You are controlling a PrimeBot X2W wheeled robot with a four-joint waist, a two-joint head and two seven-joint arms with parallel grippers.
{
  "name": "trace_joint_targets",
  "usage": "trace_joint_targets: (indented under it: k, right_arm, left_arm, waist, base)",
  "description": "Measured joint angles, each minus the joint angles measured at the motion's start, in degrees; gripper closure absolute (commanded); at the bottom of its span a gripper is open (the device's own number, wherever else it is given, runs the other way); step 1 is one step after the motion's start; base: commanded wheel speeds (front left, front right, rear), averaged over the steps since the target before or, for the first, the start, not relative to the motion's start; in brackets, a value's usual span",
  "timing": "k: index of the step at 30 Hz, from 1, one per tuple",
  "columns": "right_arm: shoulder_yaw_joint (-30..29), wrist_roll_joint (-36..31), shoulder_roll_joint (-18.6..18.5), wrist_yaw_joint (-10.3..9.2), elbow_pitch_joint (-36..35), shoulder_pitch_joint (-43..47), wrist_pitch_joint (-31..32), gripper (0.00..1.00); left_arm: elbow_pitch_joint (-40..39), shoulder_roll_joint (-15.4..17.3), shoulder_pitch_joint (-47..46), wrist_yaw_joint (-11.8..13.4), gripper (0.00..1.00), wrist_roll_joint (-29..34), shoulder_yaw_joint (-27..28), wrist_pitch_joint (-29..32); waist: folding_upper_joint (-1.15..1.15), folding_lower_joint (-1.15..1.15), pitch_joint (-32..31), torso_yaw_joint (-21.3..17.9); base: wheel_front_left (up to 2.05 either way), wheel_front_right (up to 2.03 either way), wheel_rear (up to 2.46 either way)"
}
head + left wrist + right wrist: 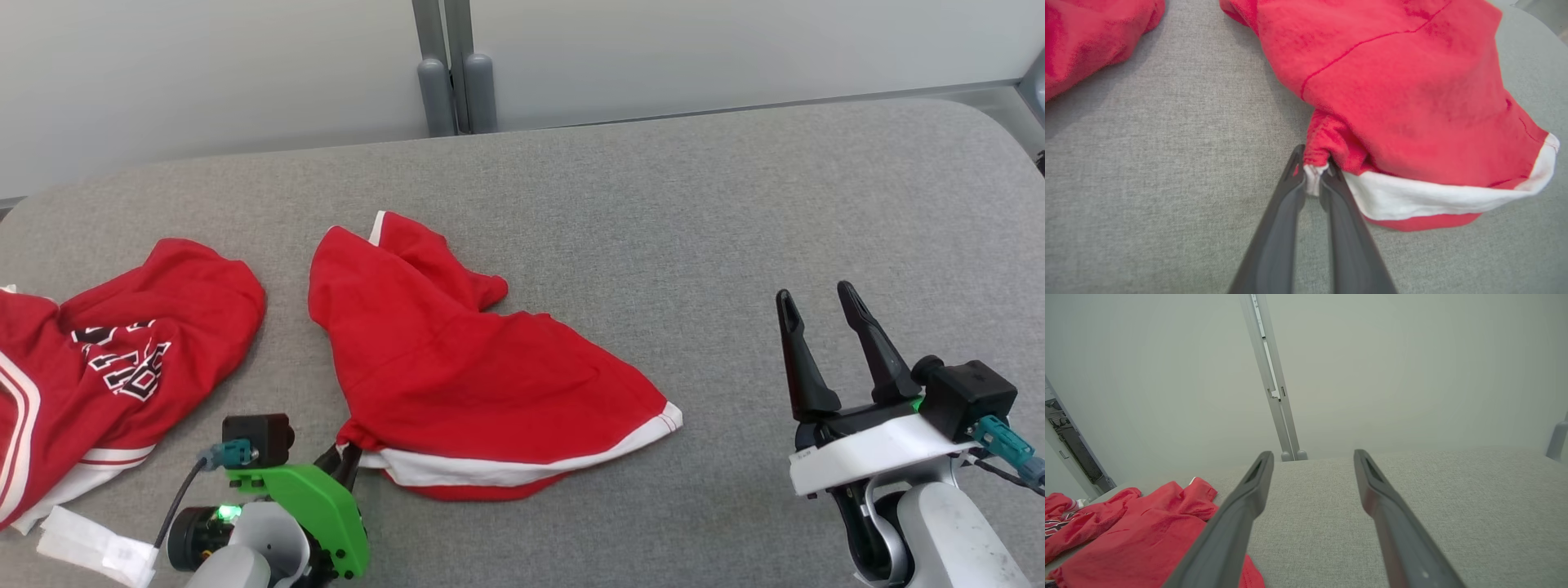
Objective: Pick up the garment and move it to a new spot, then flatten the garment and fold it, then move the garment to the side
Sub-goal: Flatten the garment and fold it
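In the head view, the left pincer [349, 459] sits nearest, at the lower left. It is closed on the white-trimmed corner of the red garment [457, 367], which lies crumpled at the middle of the grey worktop [735, 204]. The corner grip is just starting to loosen, likely to let it go. The right pincer [815, 294] hovers wide and empty at the lower right, well apart from the cloth, probably waiting its turn. A second garment [139, 343], red with lettering, lies at the far left, with a white label [90, 547] beside it.

In the left wrist view, the fingers [1286, 196] stand narrow, pinching the bunched hem between them.

In the right wrist view, the spread fingers [1241, 506] frame bare fabric-covered worktop, with a pale wall [1412, 355] and a grey post [1274, 388] behind.
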Motion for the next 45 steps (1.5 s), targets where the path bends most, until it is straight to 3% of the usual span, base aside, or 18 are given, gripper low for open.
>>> trace_joint_targets:
  k: [1, 2, 3, 12, 21, 31, 45]
  right_arm:
    - [0.09, 0.0, -0.04, 0.0, 0.07, 0.02, 0.0, 0.0]
    - [0.15, 0.01, -0.12, 0.0, 0.11, 0.03, 0.0, 0.0]
    - [0.24, 0.01, -0.25, 0.0, 0.16, 0.04, 0.0, 0.0]
    - [0.71, 0.12, -0.98, 0.0, 0.57, 0.8, 0.0, 0.0]
    - [0.65, 0.9, -0.79, 0.0, 0.36, 2.16, 0.0, 0.0]
    - [-0.79, 0.88, -0.16, 0.0, -0.31, 4.93, 0.0, 0.0]
    - [0.86, 0.77, -0.85, 0.0, 1.43, 4.67, 0.0, 0.0]
  left_arm:
    - [0.04, 0.04, 0.48, 0.13, 0.79, -0.04, 0.13, -0.3]
    - [0.15, 0.07, 1.02, 0.27, 0.5, -0.04, 0.32, -0.96]
    - [0.35, 0.09, 1.37, 0.44, 0.0, -0.02, 0.53, -2.0]
    - [-1.04, 0.8, 2.49, 0.25, 0.0, 1.26, 2.1, -10.95]
    - [-10.94, 4.33, 7.03, 4.53, 0.0, 6.14, 5.41, -20.61]
    - [-18.79, 2.57, 12.49, 5.49, 0.0, 11.18, 9.54, -22.72]
    - [-17.13, 0.48, 13.76, 3.33, 0.0, 14.23, 11.26, -22.49]
  waist:
    - [0.0, 0.0, 0.0, 0.17]
    - [0.0, 0.0, 0.01, 0.31]
    - [0.0, 0.0, 0.02, 0.39]
    - [0.0, 0.0, -0.8, 0.71]
    - [0.0, 0.0, -2.44, 0.48]
    - [0.0, 0.0, -3.26, 0.56]
    - [0.0, 0.0, -4.01, 0.27]
  base:
    - [0.0, 0.0, 0.0]
    - [0.0, 0.0, 0.0]
    - [0.0, 0.0, 0.0]
    - [0.0, 0.0, 0.0]
    - [0.0, 0.0, 0.0]
    - [0.0, 0.0, 0.0]
    - [0.0, 0.0, 0.0]
